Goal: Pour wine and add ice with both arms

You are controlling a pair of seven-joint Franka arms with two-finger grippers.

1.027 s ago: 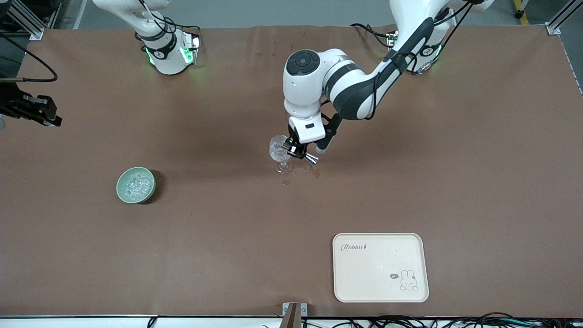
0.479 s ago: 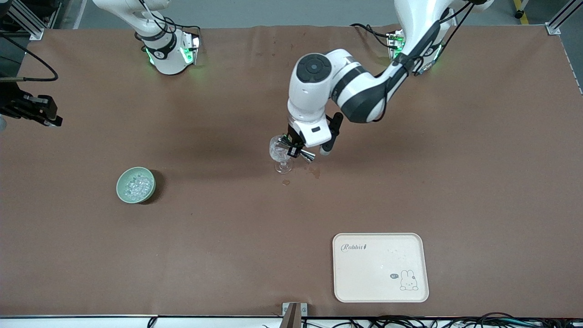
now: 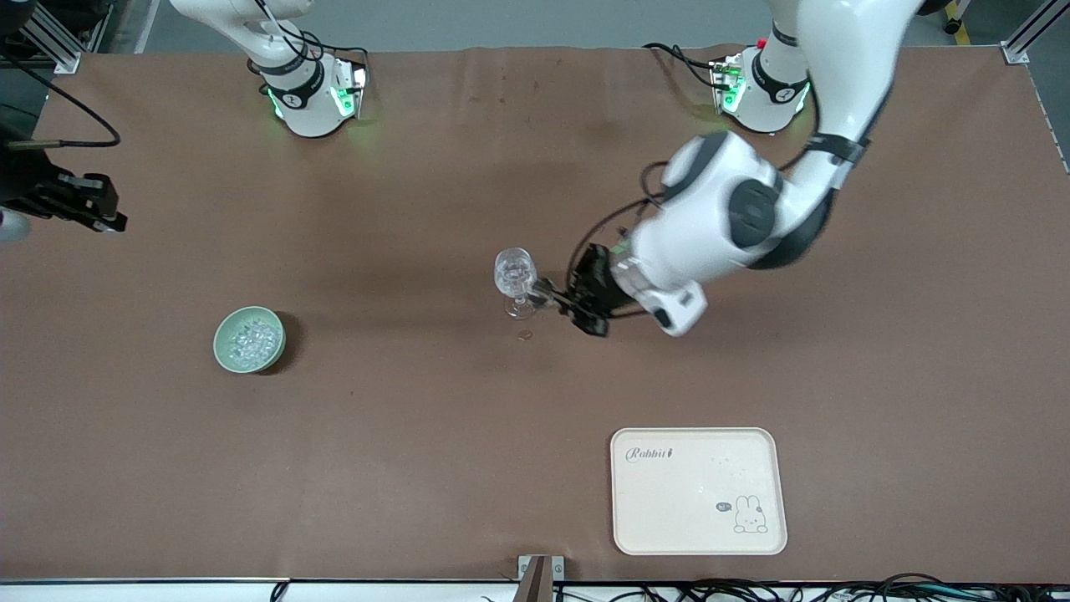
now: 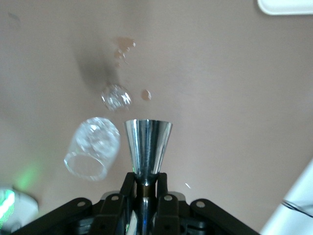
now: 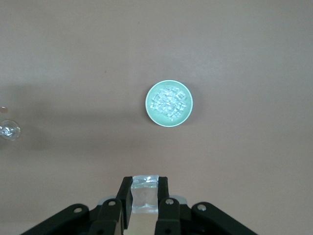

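We see a big brown table (image 3: 418,435). Our left arm (image 3: 727,217) reaches out, and its left hand (image 3: 562,301) is shut tight on a shiny metal cup (image 4: 147,147), tipped on its side just beside the wine glass (image 3: 516,280). The glass looks clear, so we cannot tell if wine is in it. Our right hand (image 5: 145,196) waits high over the table, closed on a small clear thing. A pale tray (image 3: 699,491) sits near the front. The ice (image 3: 250,339) is mostly in the green bowl (image 3: 226,351). We think adding ice is still left.
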